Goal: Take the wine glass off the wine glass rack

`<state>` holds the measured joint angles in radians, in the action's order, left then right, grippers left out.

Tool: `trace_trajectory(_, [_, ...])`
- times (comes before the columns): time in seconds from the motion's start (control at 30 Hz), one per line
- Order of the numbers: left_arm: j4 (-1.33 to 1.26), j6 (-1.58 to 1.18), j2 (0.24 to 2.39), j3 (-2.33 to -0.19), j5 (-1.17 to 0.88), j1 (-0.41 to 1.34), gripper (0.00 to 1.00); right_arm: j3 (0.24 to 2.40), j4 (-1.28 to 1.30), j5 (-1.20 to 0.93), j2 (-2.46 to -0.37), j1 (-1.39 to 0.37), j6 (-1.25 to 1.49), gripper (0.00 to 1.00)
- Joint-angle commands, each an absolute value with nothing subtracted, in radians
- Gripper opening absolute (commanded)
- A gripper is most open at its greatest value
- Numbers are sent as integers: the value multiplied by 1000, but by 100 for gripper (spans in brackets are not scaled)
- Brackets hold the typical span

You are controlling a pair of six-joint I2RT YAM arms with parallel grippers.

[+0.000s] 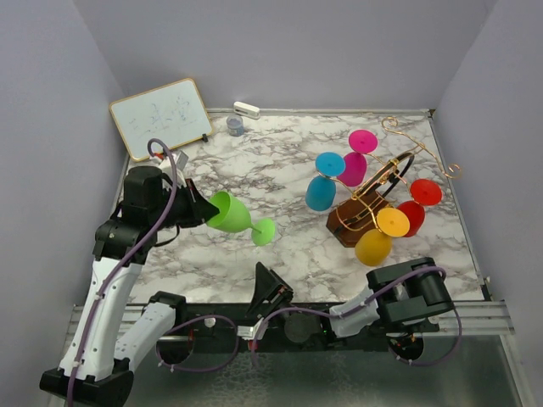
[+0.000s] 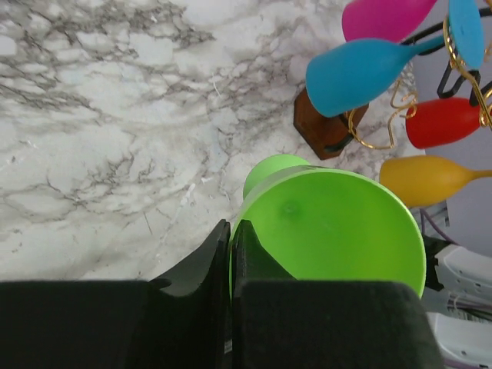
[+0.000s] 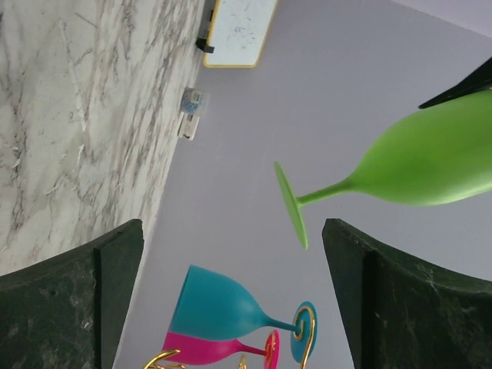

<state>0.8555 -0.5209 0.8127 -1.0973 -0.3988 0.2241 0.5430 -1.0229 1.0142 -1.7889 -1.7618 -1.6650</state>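
Status: the left gripper (image 1: 199,210) holds the green wine glass (image 1: 231,212), off the wine glass rack (image 1: 352,222).
Nearest me, the right gripper (image 1: 271,292) sits at the table's near edge, jaws spread wide, holding nothing. Farther out, I see the left gripper's fingers (image 2: 207,261) pinching the bowl rim; the glass's foot points toward the rack, well apart from it.

Bright, even light; sharp frames.

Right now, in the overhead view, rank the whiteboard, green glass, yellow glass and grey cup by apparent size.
1. whiteboard
2. green glass, though it is held up nearer the camera, so its lead over the yellow glass is unsure
3. yellow glass
4. grey cup
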Motion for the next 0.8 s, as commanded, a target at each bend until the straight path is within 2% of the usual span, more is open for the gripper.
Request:
trace_trajectory(0.0, [758, -538, 853, -1176, -264, 227, 0, 551, -837, 1058, -1736, -1770, -1509, 99])
trace_trajectory(0.2, [762, -453, 1066, -1277, 30, 226, 0, 578, -713, 1079, -1695, -1770, -1410, 96])
trace_trajectory(0.37, [757, -434, 1289, -1344, 173, 223, 0, 575, -667, 1088, -1654, -1771, -1381, 95])
trace_trajectory(0.53, [723, -437, 1408, -1344, 334, 213, 0, 570, -647, 1095, -1616, -1770, -1362, 95])
trace_trajectory(0.77, [656, -428, 1441, -1285, 358, 134, 0, 577, -580, 1106, -1568, -1770, -1306, 95])
